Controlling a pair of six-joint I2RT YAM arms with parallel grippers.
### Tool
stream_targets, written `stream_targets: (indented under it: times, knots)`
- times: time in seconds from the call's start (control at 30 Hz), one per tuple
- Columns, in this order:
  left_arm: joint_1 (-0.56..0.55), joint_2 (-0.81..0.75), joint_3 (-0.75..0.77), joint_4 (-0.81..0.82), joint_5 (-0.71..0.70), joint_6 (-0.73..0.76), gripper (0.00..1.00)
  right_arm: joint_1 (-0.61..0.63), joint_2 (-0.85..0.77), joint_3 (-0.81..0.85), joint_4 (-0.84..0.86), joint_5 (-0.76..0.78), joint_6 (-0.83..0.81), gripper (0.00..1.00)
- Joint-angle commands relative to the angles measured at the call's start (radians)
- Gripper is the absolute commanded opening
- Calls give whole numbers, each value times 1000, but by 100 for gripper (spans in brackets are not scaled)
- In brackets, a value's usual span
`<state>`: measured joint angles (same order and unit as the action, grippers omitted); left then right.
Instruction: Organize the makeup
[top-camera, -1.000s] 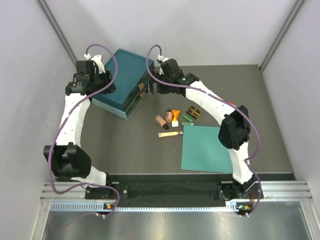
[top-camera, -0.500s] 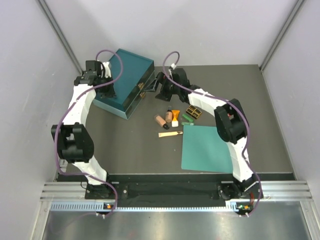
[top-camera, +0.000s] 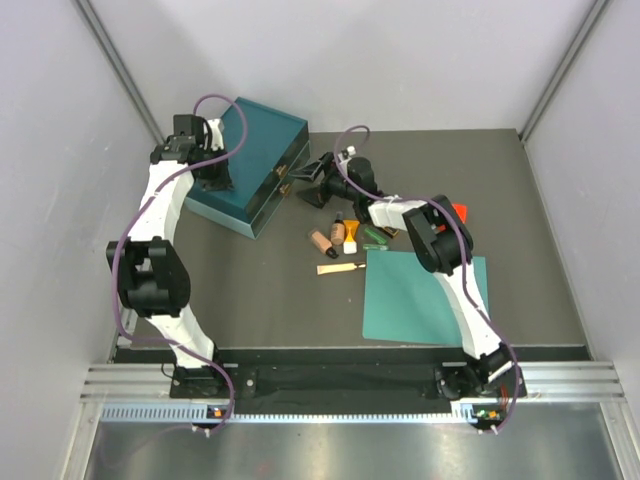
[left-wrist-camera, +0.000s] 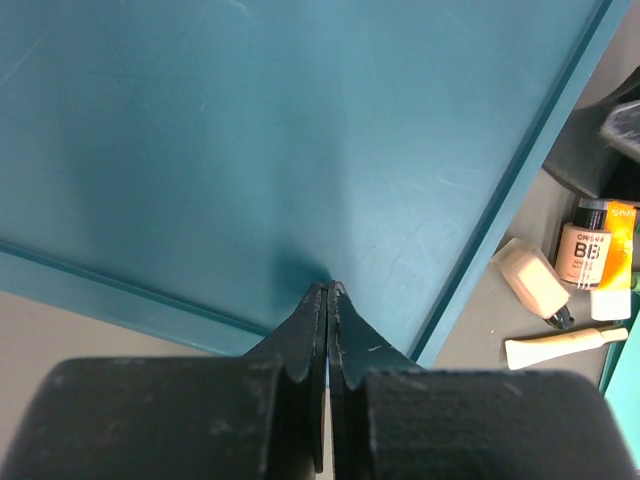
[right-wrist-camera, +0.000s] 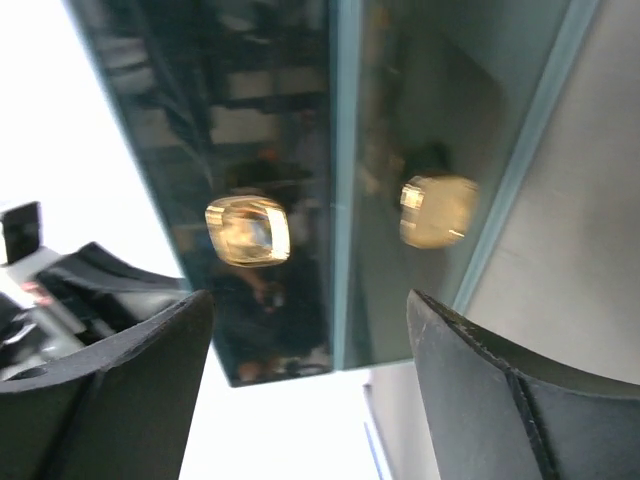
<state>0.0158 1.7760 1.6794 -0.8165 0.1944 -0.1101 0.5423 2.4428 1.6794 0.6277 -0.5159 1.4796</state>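
Observation:
The makeup lies in a cluster mid-table: a lying tan bottle (top-camera: 322, 242), a lying dark-capped bottle (top-camera: 339, 230), an orange tube (top-camera: 351, 241), a slim green tube (top-camera: 374, 238) and a beige stick (top-camera: 340, 267). The left wrist view shows the "BB" bottle (left-wrist-camera: 585, 250), the orange tube (left-wrist-camera: 622, 232) and the beige stick (left-wrist-camera: 565, 346) at its right edge. My left gripper (top-camera: 214, 183) (left-wrist-camera: 328, 290) is shut and empty, its tips over the lid of the teal drawer box (top-camera: 250, 160) (left-wrist-camera: 300, 130). My right gripper (top-camera: 299, 188) (right-wrist-camera: 310, 300) stands open facing the box's drawer fronts, with two gold knobs (right-wrist-camera: 248, 230) (right-wrist-camera: 437, 210) just ahead.
A flat teal mat (top-camera: 420, 295) lies at the right front. A small red cube (top-camera: 459, 212) shows behind the right arm's elbow. The right forearm crosses low over the spot beside the green tube. Grey walls close in on both sides.
The right gripper has swung left and down to the drawer fronts, its jaws narrowing a little. The left gripper closed and settled over the box lid; its arm has folded in.

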Motion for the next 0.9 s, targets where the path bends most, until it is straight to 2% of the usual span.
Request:
stream_targets:
  times: [0.0, 0.23, 0.53, 0.87]
  knots:
    - [-5, 10, 14, -42, -15, 10, 0, 5, 15, 85, 217, -18, 85, 77]
    - [-4, 22, 9, -47, -13, 15, 0, 5, 56, 137, 214, -16, 111, 73]
    - [-5, 33, 20, -58, -9, 20, 0, 5, 84, 197, 118, -9, 76, 71]
    - [-4, 39, 26, -78, -46, 21, 0, 25, 142, 296, 20, -18, 74, 58]
